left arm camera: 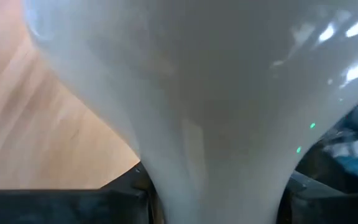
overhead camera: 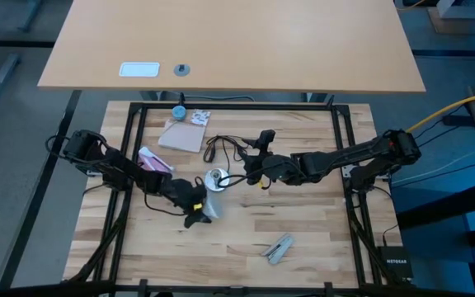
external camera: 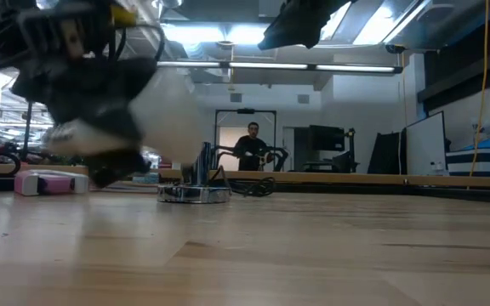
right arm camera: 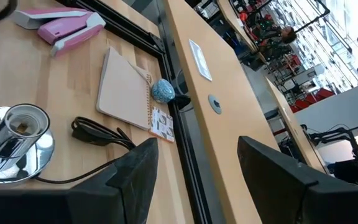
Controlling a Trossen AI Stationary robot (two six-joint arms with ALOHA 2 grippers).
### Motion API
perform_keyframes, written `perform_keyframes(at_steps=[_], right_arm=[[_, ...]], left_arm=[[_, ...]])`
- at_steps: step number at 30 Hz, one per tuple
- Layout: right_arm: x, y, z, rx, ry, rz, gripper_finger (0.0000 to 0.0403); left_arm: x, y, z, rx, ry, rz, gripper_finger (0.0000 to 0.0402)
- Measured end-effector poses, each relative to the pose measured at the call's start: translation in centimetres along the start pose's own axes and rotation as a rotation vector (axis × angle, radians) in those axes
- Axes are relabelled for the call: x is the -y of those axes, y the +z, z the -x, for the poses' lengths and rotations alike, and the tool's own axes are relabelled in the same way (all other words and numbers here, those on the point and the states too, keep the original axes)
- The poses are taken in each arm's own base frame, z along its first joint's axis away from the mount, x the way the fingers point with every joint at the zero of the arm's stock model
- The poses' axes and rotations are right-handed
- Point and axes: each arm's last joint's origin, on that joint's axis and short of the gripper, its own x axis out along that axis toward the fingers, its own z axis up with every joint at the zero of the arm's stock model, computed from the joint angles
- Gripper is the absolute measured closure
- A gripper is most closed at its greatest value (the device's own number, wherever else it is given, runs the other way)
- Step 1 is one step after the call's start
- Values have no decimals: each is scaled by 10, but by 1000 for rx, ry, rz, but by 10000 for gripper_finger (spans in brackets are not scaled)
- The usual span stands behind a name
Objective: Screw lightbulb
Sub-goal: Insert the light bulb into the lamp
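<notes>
Your left gripper (overhead camera: pixel 198 206) is clamped on the lightbulb (left arm camera: pixel 197 93), held just beside the silver socket base (overhead camera: pixel 216 178), not yet seated. Your right gripper (right arm camera: pixel 194 162) hovers near the base, fingers apart and empty. All threading is left to do.

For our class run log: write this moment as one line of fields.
left pincer: shut on lightbulb, near silver socket base | right pincer: open, beside base | bulb: not yet in socket
</notes>
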Motion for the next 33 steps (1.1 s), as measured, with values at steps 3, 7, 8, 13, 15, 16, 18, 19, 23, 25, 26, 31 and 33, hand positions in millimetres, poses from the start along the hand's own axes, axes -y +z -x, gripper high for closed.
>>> perform_keyframes(at_steps=[3, 7, 8, 13, 15, 16, 18, 19, 23, 25, 26, 31, 33], right_arm=[[0, 0, 0, 0, 0, 0, 178], [0, 0, 0, 1, 0, -1, 178], [0, 0, 0, 1, 1, -1, 178], [0, 0, 0, 6, 10, -1, 178], [0, 0, 0, 11, 17, -1, 178], [0, 0, 0, 11, 18, 0, 178], [-1, 0, 0, 13, 21, 0, 178], [-1, 0, 0, 14, 24, 0, 178], [-1, 1, 0, 17, 32, 1, 178], [-1, 0, 0, 16, 33, 3, 178], [-1, 0, 0, 14, 34, 5, 178], [-1, 0, 0, 10, 37, 10, 178], [-2, -1, 0, 5, 41, 16, 178]], left_arm=[[-7, -7, 1, -72, 70, 18, 251], [-12, -12, 2, -123, 129, -4, 249], [-13, -13, 2, -132, 140, -26, 249], [-13, -13, 2, -136, 143, -152, 246], [-13, -12, 2, -130, 144, -193, 245], [-13, -12, 2, -127, 149, -214, 245], [-14, -12, 2, -115, 169, -240, 244], [-14, -12, 2, -106, 182, -242, 242], [-16, -11, 2, -75, 234, -259, 218], [-16, -10, 2, -66, 251, -279, 203], [-16, -10, 2, -63, 256, -285, 196], [-16, -10, 2, -67, 251, -329, 177], [-16, -10, 2, -69, 250, -339, 178]])
